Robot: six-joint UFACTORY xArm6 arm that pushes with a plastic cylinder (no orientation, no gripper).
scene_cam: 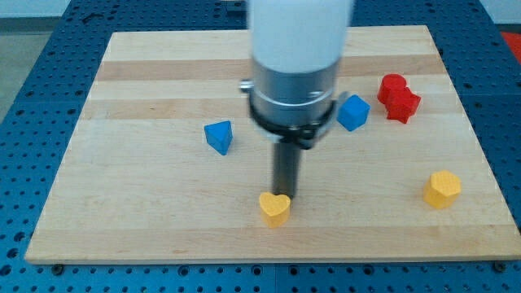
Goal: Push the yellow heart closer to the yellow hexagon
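Observation:
The yellow heart (275,208) lies near the view's bottom edge of the wooden board, at its middle. The yellow hexagon (442,189) sits far to the view's right, near the board's right edge. My tip (285,196) comes down just behind the heart's upper right side, touching or almost touching it. The rod hangs from a wide grey and white arm body that hides the board's middle top.
A blue triangular block (219,136) lies to the view's left of the rod. A blue cube (352,112) lies to its right. Two red blocks (398,98) sit together at the upper right. The wooden board (122,212) rests on a blue perforated table.

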